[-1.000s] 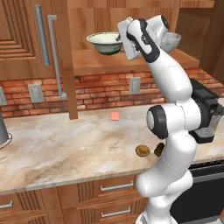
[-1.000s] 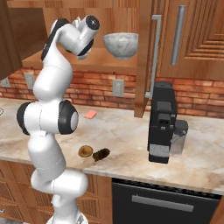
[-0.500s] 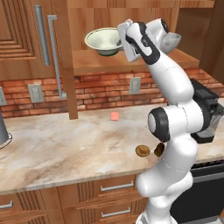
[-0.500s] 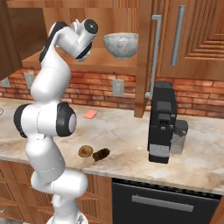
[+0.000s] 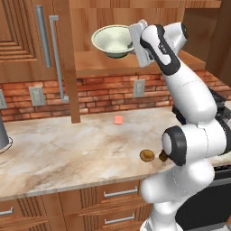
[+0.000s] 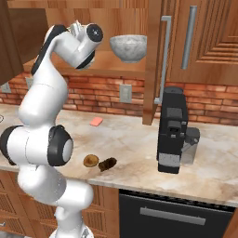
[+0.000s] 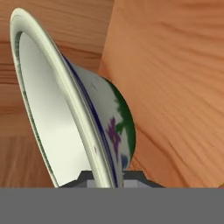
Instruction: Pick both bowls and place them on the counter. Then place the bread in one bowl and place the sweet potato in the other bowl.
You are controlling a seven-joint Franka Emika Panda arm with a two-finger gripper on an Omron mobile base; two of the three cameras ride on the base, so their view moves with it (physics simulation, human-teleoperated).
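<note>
1. Gripper (image 5: pixel 133 39) is up at the wooden shelf (image 5: pixel 113 66), clamped on the near rim of the cream-white bowl (image 5: pixel 113 40); in the hand view the two finger tips (image 7: pixel 78 179) sit either side of the rim at the very bottom, mostly cut off by the frame edge
2. That bowl is lifted clear of the shelf board and tipped, its pale green inside facing toward the left base camera; its foot is hidden behind its own body there, while the hand view (image 7: pixel 92 118) shows the outer wall with a blue line, purple flecks and a dark green base
3. From the right, the arm's wrist covers the gripper and the cream-white bowl, so neither can be made out from that side
4. Grey stone-look bowl (image 6: pixel 128 48) stands upright on the shelf, to the right of the wrist; from the left it is hidden behind the arm
5. On the marbled table (image 5: pixel 67 153) near the front edge lie the bread (image 5: pixel 146 155) and, just beside it, the sweet potato (image 5: pixel 163 156), which is half hidden by the arm's elbow joint from the left; the right base view shows both whole, the bread (image 6: pixel 90 161) and the sweet potato (image 6: pixel 107 163) close together, whether touching I cannot tell
6. Small pink square (image 5: pixel 118 119) lies farther back by the brick wall, well apart from the food
7. Black appliance (image 6: pixel 173 130) stands on the table's right part; a grey vessel (image 5: pixel 2 135) is cut off at the left edge
</note>
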